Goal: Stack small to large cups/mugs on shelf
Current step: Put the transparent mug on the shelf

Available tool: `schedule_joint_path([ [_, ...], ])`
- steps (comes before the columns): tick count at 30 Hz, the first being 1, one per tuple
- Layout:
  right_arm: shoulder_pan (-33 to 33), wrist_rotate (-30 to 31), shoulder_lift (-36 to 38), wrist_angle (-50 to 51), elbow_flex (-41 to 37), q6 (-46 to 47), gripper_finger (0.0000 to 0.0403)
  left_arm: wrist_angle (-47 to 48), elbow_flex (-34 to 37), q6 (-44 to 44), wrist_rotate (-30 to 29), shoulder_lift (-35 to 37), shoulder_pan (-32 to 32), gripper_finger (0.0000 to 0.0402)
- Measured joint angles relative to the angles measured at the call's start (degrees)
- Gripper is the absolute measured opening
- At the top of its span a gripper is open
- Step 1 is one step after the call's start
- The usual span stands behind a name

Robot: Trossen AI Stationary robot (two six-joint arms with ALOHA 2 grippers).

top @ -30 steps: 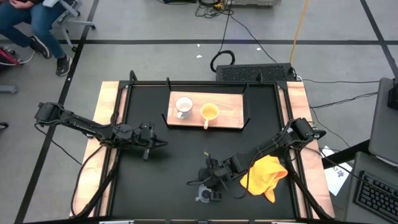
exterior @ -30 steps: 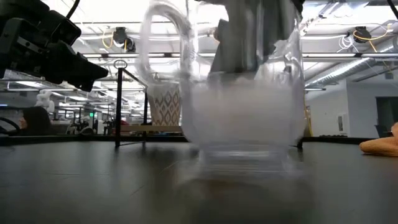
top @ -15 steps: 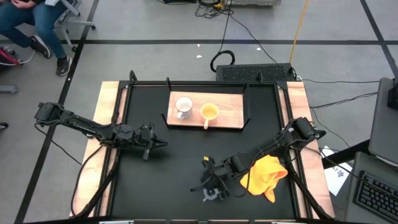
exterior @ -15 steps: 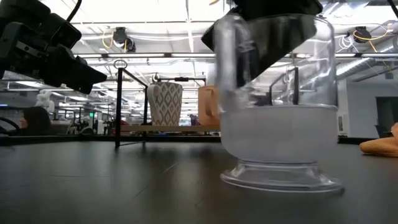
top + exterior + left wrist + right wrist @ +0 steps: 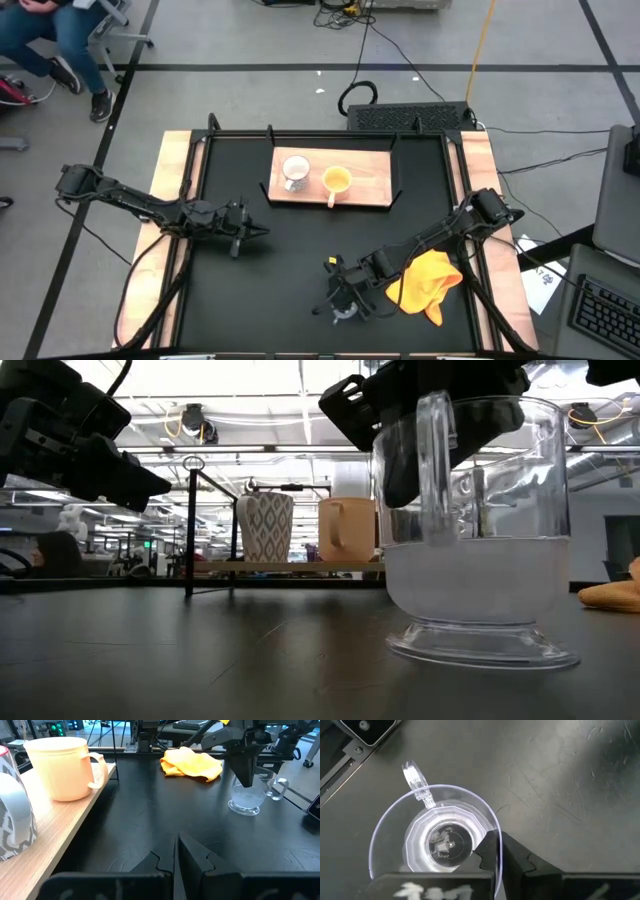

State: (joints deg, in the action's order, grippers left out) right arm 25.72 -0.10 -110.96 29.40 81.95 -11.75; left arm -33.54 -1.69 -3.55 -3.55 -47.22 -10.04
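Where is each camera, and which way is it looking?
High view: above the table, looking straight down; both arms show.
Low view: at tabletop height, looking level past the glass cup toward the shelf.
Left wrist view: on the left arm, facing the shelf edge and the orange-yellow mug; its shut fingers show.
Right wrist view: on the right arm, looking down into the glass cup; its fingers pinch the rim.
All four views share the glass cup.
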Motion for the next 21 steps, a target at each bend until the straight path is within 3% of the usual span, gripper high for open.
schedule_joint_path([
  [11,0.61,-0.09,-0.09,-0.55,-0.15,-1.17,0.0001,0.44,0.00,0.04,0.02,0.00,0.00,0.0024],
  [21,0.67,-0.18,-0.44,-0.45,-0.29,0.69,0.0031,0.44,0.00,-0.20,0.00,-0.01,0.00,0.0024],
])
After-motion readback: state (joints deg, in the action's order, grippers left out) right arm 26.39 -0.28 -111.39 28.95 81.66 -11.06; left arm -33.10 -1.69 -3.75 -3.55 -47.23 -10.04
